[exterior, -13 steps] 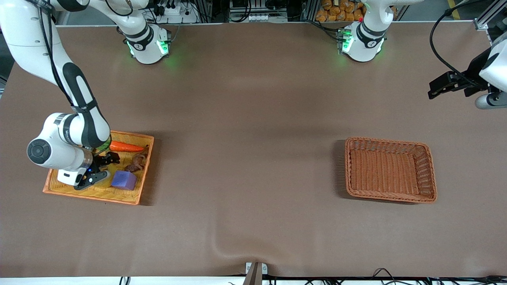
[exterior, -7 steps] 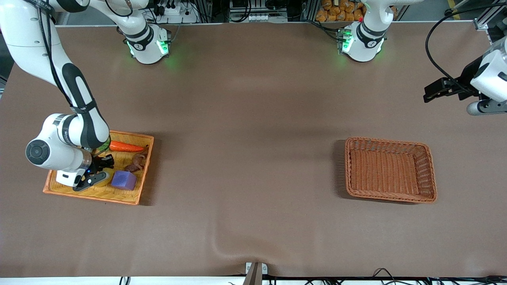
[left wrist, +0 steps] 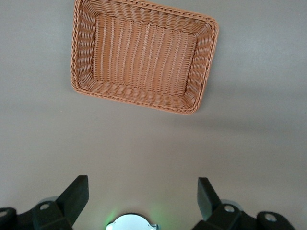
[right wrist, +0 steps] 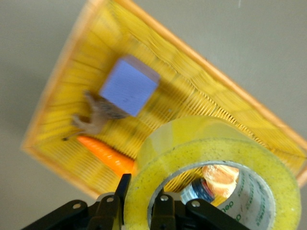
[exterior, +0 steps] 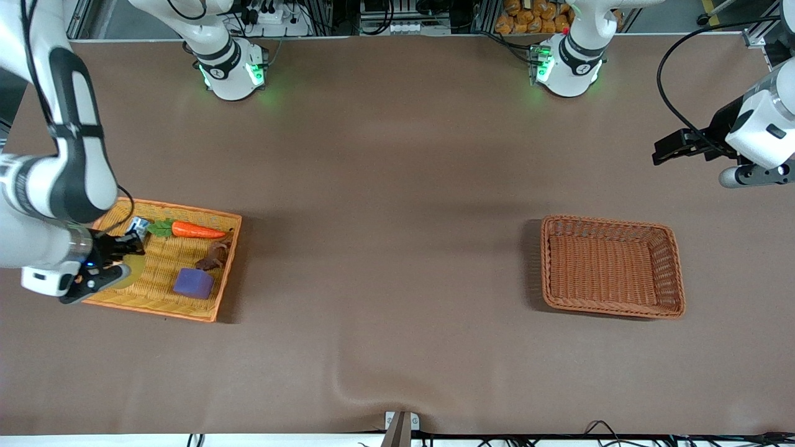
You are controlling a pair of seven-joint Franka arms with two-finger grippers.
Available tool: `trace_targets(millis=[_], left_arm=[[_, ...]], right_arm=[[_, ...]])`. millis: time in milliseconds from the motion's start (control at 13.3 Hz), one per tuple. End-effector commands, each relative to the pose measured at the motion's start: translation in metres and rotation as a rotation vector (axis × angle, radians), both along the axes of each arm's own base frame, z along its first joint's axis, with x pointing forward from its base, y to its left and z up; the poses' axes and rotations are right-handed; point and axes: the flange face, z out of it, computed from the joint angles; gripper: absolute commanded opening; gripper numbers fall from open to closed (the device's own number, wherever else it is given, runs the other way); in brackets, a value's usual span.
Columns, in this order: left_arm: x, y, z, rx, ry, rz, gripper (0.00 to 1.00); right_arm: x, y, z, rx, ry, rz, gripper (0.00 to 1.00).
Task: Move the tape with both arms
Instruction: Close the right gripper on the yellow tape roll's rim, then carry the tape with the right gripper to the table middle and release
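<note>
The tape (right wrist: 211,143), a yellowish translucent roll with a grey-white core, is held roughly flat in my right gripper (right wrist: 143,201). One finger is inside the core and the other (right wrist: 122,189) is against the outer face. In the front view the right gripper (exterior: 121,264) holds the tape (exterior: 133,268) in the air over the end of the orange tray (exterior: 186,310) toward the right arm's end of the table. My left gripper (exterior: 667,149) is open and empty, up over bare table at the left arm's end. Its fingers (left wrist: 76,196) stand wide apart.
In the tray lie a carrot (exterior: 195,231), a purple cube (exterior: 194,283), a brown piece (exterior: 214,256) and a small can (exterior: 138,225). An empty brown wicker basket (exterior: 612,307) sits toward the left arm's end, also in the left wrist view (left wrist: 79,57).
My right gripper has lifted the tape up out of the tray and drawn it toward the right arm's end. My left gripper has shifted slightly toward the table's middle.
</note>
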Motion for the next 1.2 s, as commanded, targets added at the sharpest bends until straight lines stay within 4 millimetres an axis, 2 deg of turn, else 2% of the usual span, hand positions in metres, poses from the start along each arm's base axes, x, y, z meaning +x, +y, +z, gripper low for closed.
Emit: trace_targets(millis=[0, 75, 225, 300, 375, 451, 676, 901, 1051, 1126], left_arm=[[-0.003, -0.001, -0.003, -0.024, -0.010, 0.024, 1.00], [-0.004, -0.001, -0.003, -0.023, -0.010, 0.024, 1.00], [-0.003, -0.002, -0.003, -0.025, -0.015, 0.021, 1.00], [-0.004, -0.004, -0.002, -0.028, -0.017, 0.020, 1.00], [-0.004, -0.006, -0.001, -0.039, -0.017, 0.039, 1.00], [-0.004, -0.009, -0.001, -0.056, -0.013, 0.076, 1.00], [-0.004, -0.014, -0.004, -0.058, -0.007, 0.089, 1.00], [-0.004, -0.015, -0.014, -0.057, -0.001, 0.088, 1.00], [-0.003, -0.019, -0.016, -0.058, -0.010, 0.091, 1.00], [-0.002, -0.025, -0.018, -0.056, -0.010, 0.099, 1.00]], right_arm=[[0.011, 0.069, 0.019, 0.016, -0.014, -0.011, 0.00], [0.010, 0.104, 0.019, 0.036, -0.015, -0.070, 0.00], [0.000, 0.196, 0.009, 0.014, -0.006, -0.180, 0.00], [-0.009, 0.250, 0.007, -0.003, -0.031, -0.254, 0.00], [-0.022, 0.312, -0.004, -0.014, -0.063, -0.326, 0.00], [-0.037, 0.366, -0.025, -0.023, -0.083, -0.392, 0.00], [-0.080, 0.489, -0.111, 0.026, -0.172, -0.516, 0.00], [-0.119, 0.557, -0.188, 0.049, -0.218, -0.567, 0.00], [-0.116, 0.559, -0.191, 0.042, -0.220, -0.594, 0.00], [-0.113, 0.555, -0.184, 0.033, -0.216, -0.600, 0.16]])
